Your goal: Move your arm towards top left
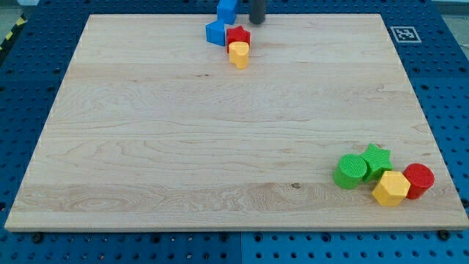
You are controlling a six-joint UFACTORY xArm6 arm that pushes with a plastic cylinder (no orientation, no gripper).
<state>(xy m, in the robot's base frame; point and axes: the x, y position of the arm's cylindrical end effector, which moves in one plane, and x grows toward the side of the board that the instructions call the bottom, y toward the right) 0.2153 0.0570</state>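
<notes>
My tip is at the view's top edge, just right of centre, at the wooden board's far edge. Only the rod's lower end shows. To its left lie a blue cube and a blue block. A red star sits below and left of the tip, with a yellow heart touching it from below. The tip stands apart from all of them, closest to the red star and the blue cube.
At the view's bottom right lies a cluster: a green cylinder, a green star, a yellow hexagonal block and a red cylinder. A marker tag sits at the top right off the board.
</notes>
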